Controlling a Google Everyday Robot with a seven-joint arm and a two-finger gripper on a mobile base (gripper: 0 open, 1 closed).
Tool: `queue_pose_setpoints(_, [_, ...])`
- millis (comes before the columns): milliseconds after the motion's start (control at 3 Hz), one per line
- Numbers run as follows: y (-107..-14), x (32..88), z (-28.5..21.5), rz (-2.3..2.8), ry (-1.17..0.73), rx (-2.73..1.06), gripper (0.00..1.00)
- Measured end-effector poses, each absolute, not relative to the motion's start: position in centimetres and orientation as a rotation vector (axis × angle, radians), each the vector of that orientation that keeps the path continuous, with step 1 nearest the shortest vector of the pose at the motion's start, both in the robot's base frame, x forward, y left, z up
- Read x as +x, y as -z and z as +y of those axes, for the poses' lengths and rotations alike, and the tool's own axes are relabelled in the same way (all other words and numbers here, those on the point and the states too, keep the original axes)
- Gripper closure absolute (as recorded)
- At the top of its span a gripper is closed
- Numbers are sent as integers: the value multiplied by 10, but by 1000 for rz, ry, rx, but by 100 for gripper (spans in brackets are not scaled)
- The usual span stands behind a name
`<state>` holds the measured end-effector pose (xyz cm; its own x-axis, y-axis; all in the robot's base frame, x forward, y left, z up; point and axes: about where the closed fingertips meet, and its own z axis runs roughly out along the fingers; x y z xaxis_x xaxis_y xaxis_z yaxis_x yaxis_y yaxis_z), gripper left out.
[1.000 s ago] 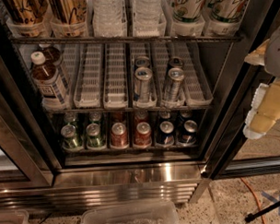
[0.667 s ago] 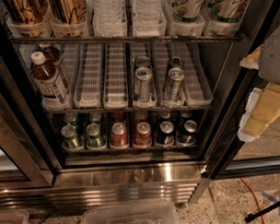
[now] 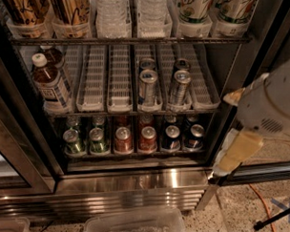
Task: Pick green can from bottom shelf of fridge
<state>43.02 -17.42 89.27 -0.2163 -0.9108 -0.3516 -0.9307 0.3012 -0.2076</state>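
The end effector (image 3: 232, 158) hangs at the right edge of the frame, outside the fridge (image 3: 133, 186); it is wide open. The green can (image 3: 73, 142) stands lower left, front of the bottom shelf (image 3: 134, 155), well apart from it, with red-brown cans (image 3: 123, 140) nearby.

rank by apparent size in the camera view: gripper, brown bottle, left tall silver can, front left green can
1. gripper, at the right beside the fridge; nearness inflates it
2. brown bottle
3. tall silver can
4. green can
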Motion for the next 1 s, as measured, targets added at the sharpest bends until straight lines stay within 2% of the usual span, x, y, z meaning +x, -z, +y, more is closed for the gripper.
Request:
queue_pose_setpoints(667, [-785, 383, -124, 2023, -347, -1489, 0])
queue_pose_setpoints(1000, [-794, 391, -117, 1950, -317, -1421, 0])
